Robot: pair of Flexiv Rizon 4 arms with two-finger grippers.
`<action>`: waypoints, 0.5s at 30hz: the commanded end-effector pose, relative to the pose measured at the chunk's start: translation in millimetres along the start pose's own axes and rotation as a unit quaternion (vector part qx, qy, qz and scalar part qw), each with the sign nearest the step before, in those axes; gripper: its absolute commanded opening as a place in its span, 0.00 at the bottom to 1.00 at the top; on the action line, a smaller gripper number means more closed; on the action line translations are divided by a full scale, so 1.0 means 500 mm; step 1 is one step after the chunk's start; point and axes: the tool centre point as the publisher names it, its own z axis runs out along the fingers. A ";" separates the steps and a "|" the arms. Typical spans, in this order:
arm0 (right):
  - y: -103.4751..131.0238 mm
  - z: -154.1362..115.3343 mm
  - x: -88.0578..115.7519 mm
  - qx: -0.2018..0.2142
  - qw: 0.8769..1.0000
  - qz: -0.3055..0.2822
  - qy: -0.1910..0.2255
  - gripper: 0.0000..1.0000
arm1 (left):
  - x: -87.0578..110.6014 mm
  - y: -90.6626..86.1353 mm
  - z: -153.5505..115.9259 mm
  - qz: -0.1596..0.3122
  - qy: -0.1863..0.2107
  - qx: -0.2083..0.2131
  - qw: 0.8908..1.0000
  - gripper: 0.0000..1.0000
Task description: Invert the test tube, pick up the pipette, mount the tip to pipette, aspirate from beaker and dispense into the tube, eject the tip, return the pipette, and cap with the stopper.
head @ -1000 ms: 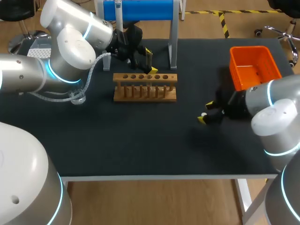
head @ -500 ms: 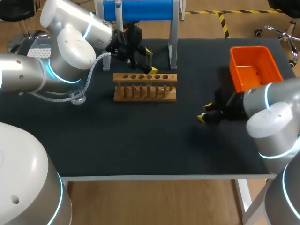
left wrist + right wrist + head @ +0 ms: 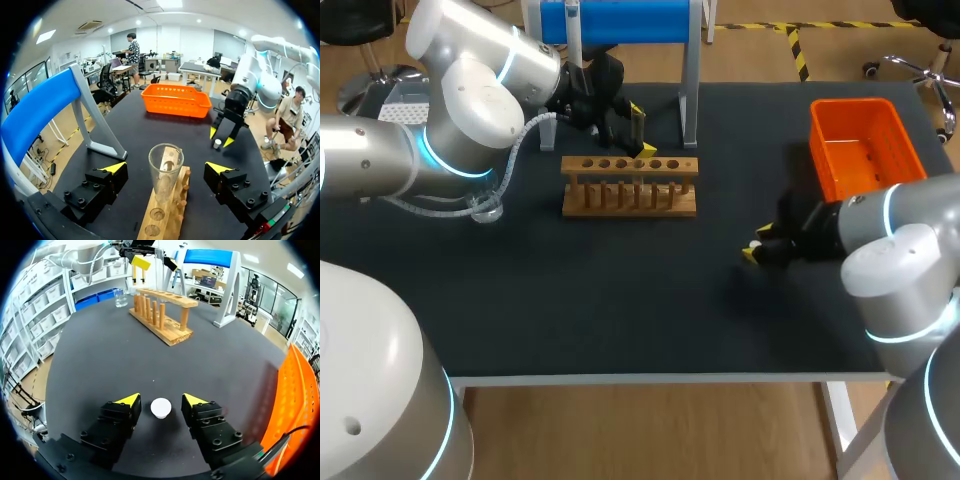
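A clear test tube (image 3: 165, 172) stands upright in the wooden rack (image 3: 630, 186), open end up. My left gripper (image 3: 166, 168) is open, with a finger on either side of the tube and neither touching it. In the head view this gripper (image 3: 632, 128) hangs over the rack's back edge. A small white stopper (image 3: 161, 407) lies on the black mat between the yellow tips of my right gripper (image 3: 161, 401), with a narrow gap on each side. The head view shows that gripper (image 3: 754, 250) low on the mat right of the rack. A glass beaker (image 3: 485, 208) stands left of the rack.
An orange basket (image 3: 860, 140) sits at the back right, just behind my right arm. A blue-topped stand (image 3: 620, 22) with white legs rises behind the rack. The black mat (image 3: 620, 300) covers the table to its front edge.
My right gripper's fingers have drawn closer together around the stopper, and the right arm has shifted slightly. The left arm and the tube have not moved.
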 end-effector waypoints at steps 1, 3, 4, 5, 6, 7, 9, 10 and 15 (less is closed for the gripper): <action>-0.001 0.002 0.003 0.002 1.000 -0.001 -0.001 0.55 | -0.002 -0.002 0.000 -0.001 0.002 -0.003 1.000 1.00; -0.001 0.002 0.004 0.002 1.000 -0.002 -0.002 0.51 | -0.002 -0.002 0.000 -0.001 0.002 -0.003 1.000 1.00; -0.001 0.002 0.005 0.002 1.000 -0.002 -0.002 0.50 | -0.002 -0.002 0.000 -0.001 0.002 -0.003 1.000 1.00; -0.001 0.003 0.005 0.003 1.000 -0.003 -0.002 0.49 | -0.002 -0.002 0.000 -0.001 0.002 -0.003 1.000 1.00; -0.002 0.003 0.006 0.003 1.000 -0.003 -0.003 0.49 | -0.002 -0.002 0.000 -0.001 0.002 -0.003 1.000 1.00; -0.002 0.003 0.006 0.003 1.000 -0.004 -0.003 0.49 | -0.002 -0.002 0.000 -0.001 0.002 -0.003 1.000 1.00; -0.002 0.004 0.007 0.004 1.000 -0.005 -0.004 0.49 | -0.002 -0.002 0.000 -0.001 0.002 -0.003 1.000 1.00; -0.003 0.004 0.007 0.005 1.000 -0.005 -0.005 0.49 | -0.002 -0.002 0.000 -0.001 0.002 -0.003 1.000 1.00; -0.003 0.007 0.006 0.008 1.000 -0.004 -0.006 0.49 | -0.002 -0.002 0.000 -0.001 0.002 -0.003 1.000 1.00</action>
